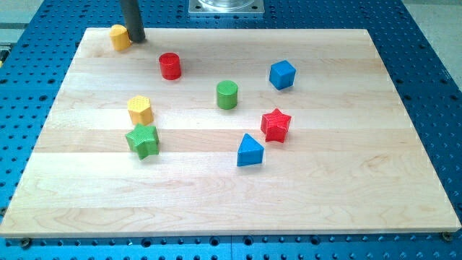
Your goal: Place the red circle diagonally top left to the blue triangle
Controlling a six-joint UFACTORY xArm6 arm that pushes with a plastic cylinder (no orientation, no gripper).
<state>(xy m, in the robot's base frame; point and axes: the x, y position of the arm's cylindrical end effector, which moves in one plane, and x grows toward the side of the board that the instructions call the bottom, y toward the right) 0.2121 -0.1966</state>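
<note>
The red circle (170, 66) is a short red cylinder in the upper left part of the wooden board (346, 188). The blue triangle (250, 151) sits lower, right of the board's centre, well below and to the right of the red circle. My tip (136, 39) is at the board's top left corner, touching or just right of a yellow block (120, 37). The tip is up and to the left of the red circle, with a gap between them.
A green cylinder (227, 94) stands between the red circle and the blue triangle. A red star (275, 125) is just above right of the triangle. A blue cube (282, 74) is at the upper right. A yellow hexagon (140, 110) and green star (143, 140) sit at the left.
</note>
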